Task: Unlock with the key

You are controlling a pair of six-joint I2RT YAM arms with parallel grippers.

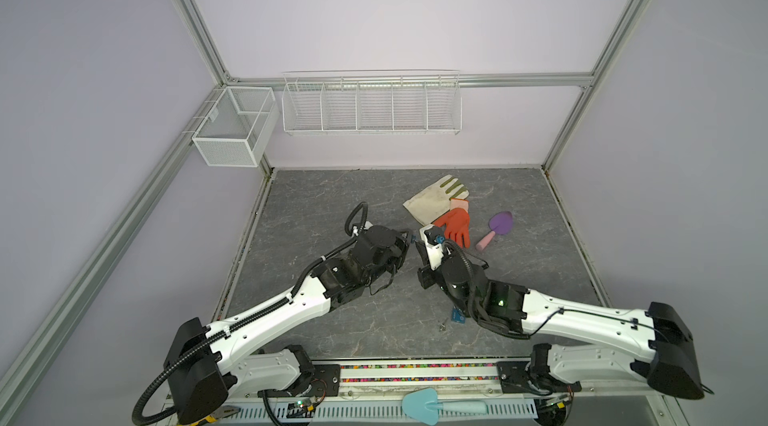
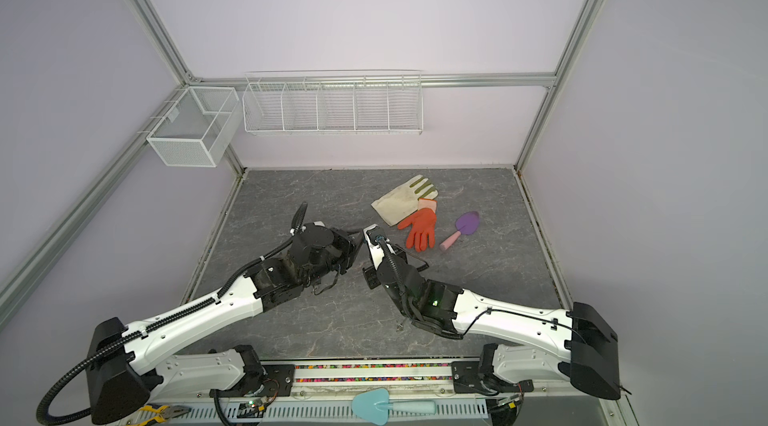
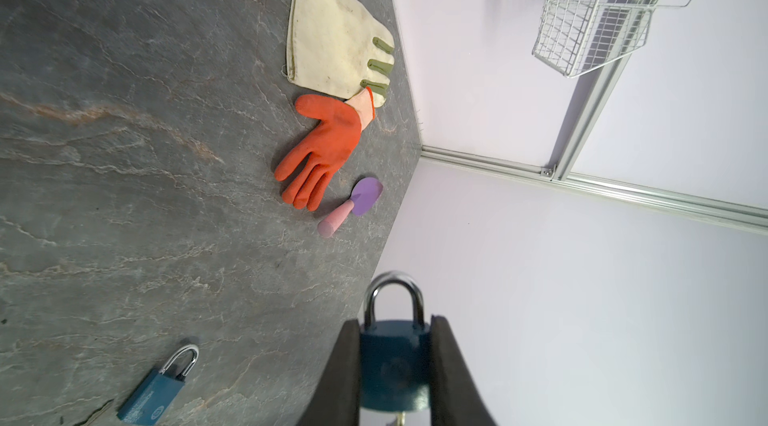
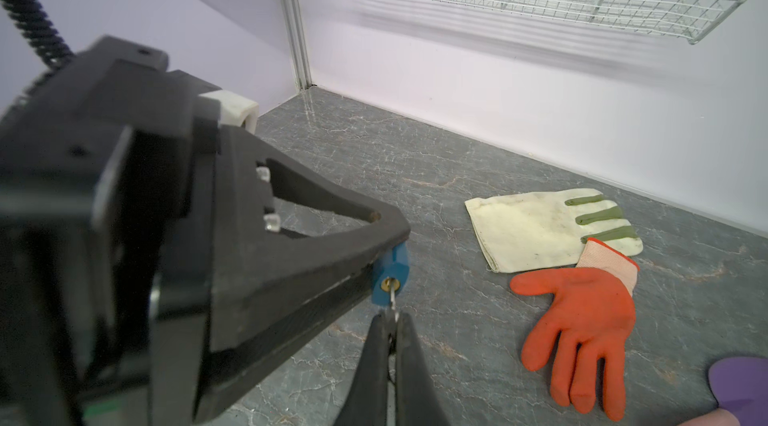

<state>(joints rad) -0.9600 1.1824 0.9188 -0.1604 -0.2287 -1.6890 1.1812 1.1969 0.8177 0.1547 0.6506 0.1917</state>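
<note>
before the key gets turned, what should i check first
1. Left gripper clamps the padlock: ok, its fingers press both sides of the body.
2. Right gripper pinches the key: ok, jaws shut on it.
3. Key tip in the keyhole: ok; how deep, cannot tell.
4. Shackle seated: ok, both legs sit in the body, so the lock is not yet open.
5. Room around the shackle: ok, nothing touches it.
6. Spare padlock out of the way: ok, it lies on the table, apart from the grip.
</note>
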